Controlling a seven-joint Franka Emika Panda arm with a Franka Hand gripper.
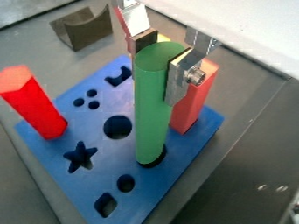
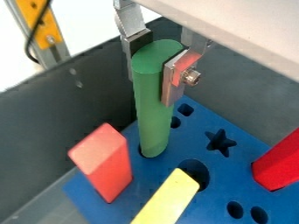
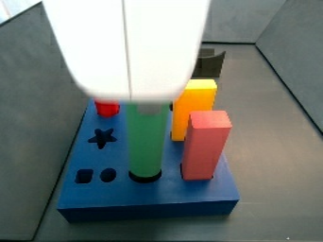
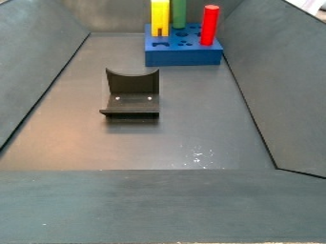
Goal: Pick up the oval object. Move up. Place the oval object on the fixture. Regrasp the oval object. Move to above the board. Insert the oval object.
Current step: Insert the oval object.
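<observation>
The worktop [image 4: 178, 133] is a dark grey floor with sloping grey walls. On it, at the far end in a side view, sits the board [image 4: 185, 54], also seen close up as a blue block with shaped holes in both wrist views [image 1: 193, 144] [image 2: 222, 179] and in a side view [image 3: 151, 194]. A star hole [image 1: 79, 156] and round holes show open in its top.

The fixture [image 4: 132, 93], a black bracket with a curved back, stands well apart from the board, nearer the middle of the floor; a wrist view catches it beyond the board [image 1: 82, 31].

The oval object [image 1: 151, 105] is a tall green peg held upright with its lower end just over a hole of the board [image 2: 152, 101] [image 3: 146, 137].

A red peg [image 1: 33, 101] stands upright in the board, as do a salmon block [image 3: 206, 144] and a yellow block [image 3: 195, 106]; the salmon block is just beside the green peg.

The gripper [image 1: 158, 48] is above the board, its silver fingers [image 2: 179, 70] closed on the top of the oval object, one plate on each side. In a side view the gripper's pale body [image 3: 132, 47] blocks the peg's top.
</observation>
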